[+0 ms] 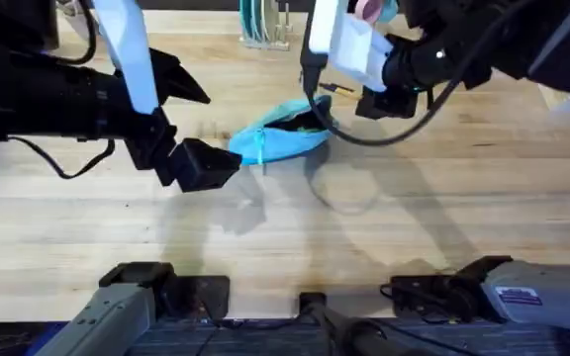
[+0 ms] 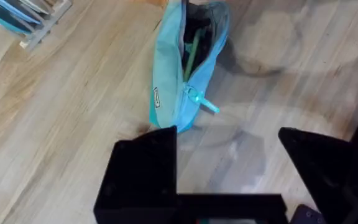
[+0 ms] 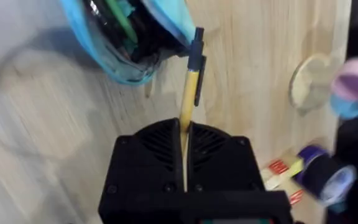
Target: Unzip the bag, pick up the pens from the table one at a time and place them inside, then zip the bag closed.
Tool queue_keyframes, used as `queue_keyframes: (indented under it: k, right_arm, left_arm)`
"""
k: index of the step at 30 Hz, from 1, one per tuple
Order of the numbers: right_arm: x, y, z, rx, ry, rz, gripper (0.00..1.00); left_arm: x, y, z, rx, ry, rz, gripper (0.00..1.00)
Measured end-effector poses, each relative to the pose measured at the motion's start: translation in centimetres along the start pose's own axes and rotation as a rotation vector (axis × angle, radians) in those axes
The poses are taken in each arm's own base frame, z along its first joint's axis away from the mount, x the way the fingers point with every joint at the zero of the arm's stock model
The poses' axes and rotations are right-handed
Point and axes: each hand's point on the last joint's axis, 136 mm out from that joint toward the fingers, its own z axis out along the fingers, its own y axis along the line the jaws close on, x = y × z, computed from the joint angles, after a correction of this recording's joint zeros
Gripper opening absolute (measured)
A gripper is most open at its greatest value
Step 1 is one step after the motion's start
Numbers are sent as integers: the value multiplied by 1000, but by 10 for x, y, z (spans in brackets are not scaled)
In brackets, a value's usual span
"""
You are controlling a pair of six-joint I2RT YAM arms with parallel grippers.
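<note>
Overhead view: a soft, light blue fabric pencil pouch (image 1: 283,140) lies on the light wooden plank tabletop (image 1: 384,227), slightly above and left of the frame's centre, its zipper drawn open so that a dark interior shows at its upper right end. The left gripper (image 1: 198,127) sits at the pouch's left end in the centre left of the frame, its two black fingers (image 1: 206,163) spread wide apart with nothing between them; the lower finger lies just beside the pouch's left tip. The right gripper (image 1: 317,91), on a white and black wrist, hangs above the pouch's open end in the upper middle of the frame.

Left wrist view: the pouch (image 2: 188,68) occupies the upper centre, mouth open, with a green stick-like object (image 2: 192,53) visible inside and a turquoise zipper pull (image 2: 205,103) projecting from its side. The black fingers (image 2: 143,171) frame the lower part of the picture, well separated and empty.

Right wrist view: the right gripper (image 3: 185,135) has its black fingers (image 3: 148,152) closed tight on a slim yellow stick pen with a dark blue-black capped end (image 3: 191,81). The capped end points past the right edge of the pouch (image 3: 123,43) in the upper left and touches or just overlaps its rim; it has not entered
</note>
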Motion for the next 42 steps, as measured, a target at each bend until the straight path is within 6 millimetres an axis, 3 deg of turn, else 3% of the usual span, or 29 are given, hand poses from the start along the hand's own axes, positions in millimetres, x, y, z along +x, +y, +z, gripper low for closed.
queue_keyframes:
  k: [9, 17, 24, 42]
  right_arm:
    - [-5, 20, 10, -98, -36, -397, 32]
    - [-6, 26, 28, -140, -55, -623, 32]
    - [-20, 28, 33, -130, -123, -697, 32]
    - [-65, 59, 62, -174, -222, -797, 32]
  left_arm:
    - [0, 0, 0, 0, 0, 0, 993]
    - [0, 0, 0, 0, 0, 0, 993]
    - [0, 0, 0, 0, 0, 0, 993]
    - [1, -1, 0, 3, 2, -2, 994]
